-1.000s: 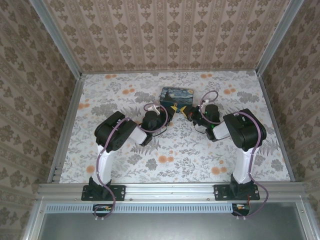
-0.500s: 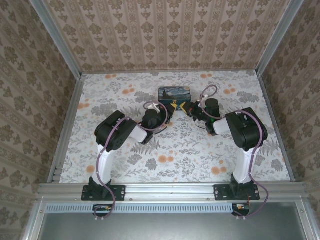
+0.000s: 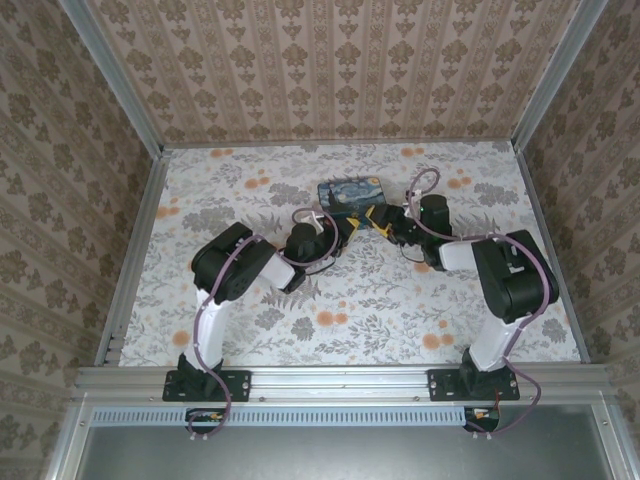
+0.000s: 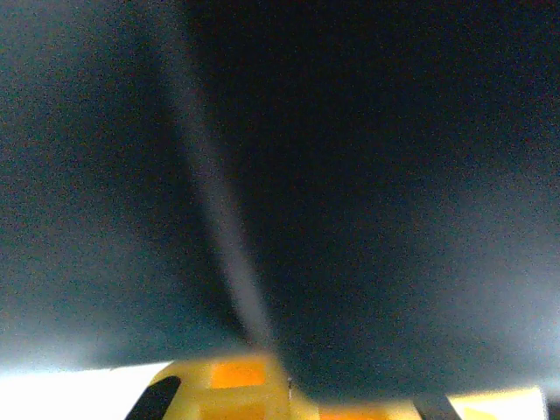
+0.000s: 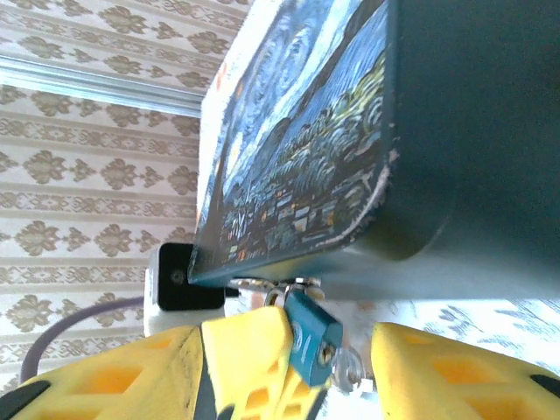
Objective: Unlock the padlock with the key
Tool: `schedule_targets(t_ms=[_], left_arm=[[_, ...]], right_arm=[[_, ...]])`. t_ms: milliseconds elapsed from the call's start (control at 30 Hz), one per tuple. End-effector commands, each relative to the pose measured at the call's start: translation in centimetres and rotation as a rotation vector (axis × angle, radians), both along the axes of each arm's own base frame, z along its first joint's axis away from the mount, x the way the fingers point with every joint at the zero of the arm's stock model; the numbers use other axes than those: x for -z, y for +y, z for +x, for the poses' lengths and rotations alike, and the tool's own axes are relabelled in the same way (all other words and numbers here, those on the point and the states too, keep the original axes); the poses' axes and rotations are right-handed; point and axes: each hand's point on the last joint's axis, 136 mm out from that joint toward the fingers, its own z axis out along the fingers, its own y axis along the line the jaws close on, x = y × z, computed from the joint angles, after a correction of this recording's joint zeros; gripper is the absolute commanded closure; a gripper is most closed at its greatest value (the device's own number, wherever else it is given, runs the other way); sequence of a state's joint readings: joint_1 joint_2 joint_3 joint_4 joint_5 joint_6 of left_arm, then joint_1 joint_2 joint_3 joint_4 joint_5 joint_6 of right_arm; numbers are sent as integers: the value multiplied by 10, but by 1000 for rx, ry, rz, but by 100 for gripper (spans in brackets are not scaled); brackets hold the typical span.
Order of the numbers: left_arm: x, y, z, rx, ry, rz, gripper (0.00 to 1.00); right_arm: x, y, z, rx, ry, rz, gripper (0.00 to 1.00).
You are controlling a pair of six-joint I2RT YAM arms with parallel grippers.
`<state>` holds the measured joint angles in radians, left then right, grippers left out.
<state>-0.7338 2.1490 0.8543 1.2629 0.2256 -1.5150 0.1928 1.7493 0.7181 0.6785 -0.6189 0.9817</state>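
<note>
Hanging padlock (image 5: 311, 347) | inside spread right end effector (image 5: 339, 350) | left end effector (image 4: 254, 394) pressed together

Blue tin (image 3: 350, 192) on floral table (image 3: 400, 310)

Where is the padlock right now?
In the right wrist view, the small teal padlock sits just below the blue tin, between the right gripper's open yellow fingers, closer to the one on the picture's right.

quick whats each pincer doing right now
left pincer: closed, whether on anything cannot be told
right pincer: open, padlock in the gap, not clamped
</note>
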Motion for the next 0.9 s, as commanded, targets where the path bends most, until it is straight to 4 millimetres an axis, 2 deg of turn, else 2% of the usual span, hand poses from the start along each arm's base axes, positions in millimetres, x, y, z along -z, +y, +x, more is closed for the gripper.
schedule_targets(t_ms=[0,67,233,433,567,667,867], left_arm=[[7,6,3,8,-17,16,100],[7,8,4,7,-19,19,100],[4,8,6,14,-21,11,100],[2,7,6,25,-20,7,100],[1,6,3,35,-12,7,100],[2,6,0,46,-7,10,100],[2,5,-5,71,14,4,100]], right_arm=[[19,-5,-31,-85,34,-131,42],[28,-12,-42,-94,52,-198,42],[30,-15,-54,-159,-37,-416,42],[20,0,-52,-248,-216,-788,43],[25,0,-46,-270,-305,-961,42],[27,-4,-41,-247,-344,-997,44],[26,4,-33,-260,-377,-1033,46]])
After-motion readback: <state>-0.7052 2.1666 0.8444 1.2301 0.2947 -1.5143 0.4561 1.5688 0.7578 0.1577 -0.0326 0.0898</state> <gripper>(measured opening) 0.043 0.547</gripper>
